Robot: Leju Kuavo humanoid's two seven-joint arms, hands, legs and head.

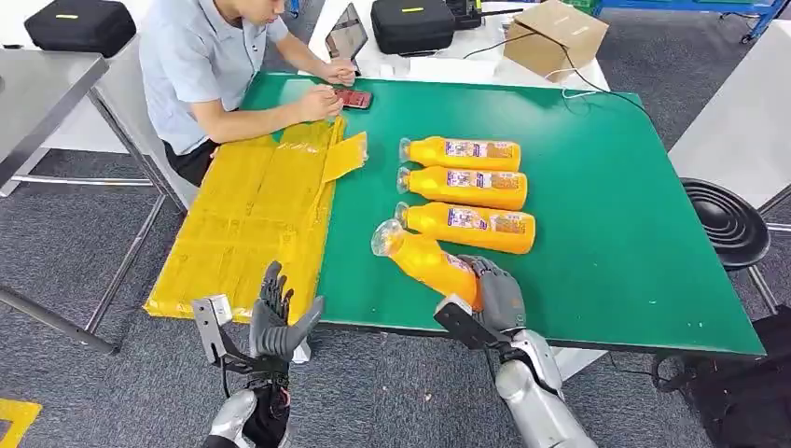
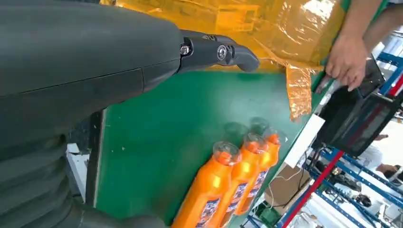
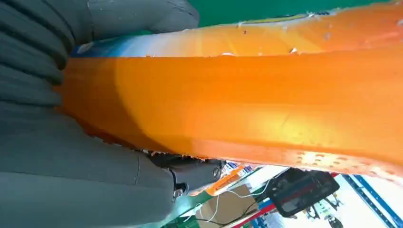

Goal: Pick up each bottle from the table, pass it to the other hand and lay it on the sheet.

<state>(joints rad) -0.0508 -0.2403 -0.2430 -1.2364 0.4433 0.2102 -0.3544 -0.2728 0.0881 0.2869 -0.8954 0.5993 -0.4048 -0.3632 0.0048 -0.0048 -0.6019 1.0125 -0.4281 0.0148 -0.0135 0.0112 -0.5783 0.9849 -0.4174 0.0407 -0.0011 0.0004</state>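
Several orange bottles with clear caps are on the green table point(image 1: 606, 215). Three lie side by side: the far bottle point(image 1: 462, 152), the middle bottle point(image 1: 464, 187) and the near bottle point(image 1: 468, 227), also seen as a row of bottles point(image 2: 228, 185). My right hand point(image 1: 499, 294) grips a fourth bottle point(image 1: 427, 260) point(image 3: 247, 104) by its base, tilted with its cap toward the left. My left hand point(image 1: 277, 317) point(image 2: 95, 61) hangs open above the table's near edge, fingers spread, holding nothing. The yellow sheet point(image 1: 252, 215) point(image 2: 247, 23) covers the table's left part.
A person point(image 1: 210, 65) sits at the far left corner, hands point(image 2: 347, 59) by a red phone point(image 1: 353, 97). Black cases point(image 1: 412, 23), a tablet point(image 1: 347, 35) and a cardboard box point(image 1: 557, 37) stand behind the table. A black stool point(image 1: 728, 219) is at the right.
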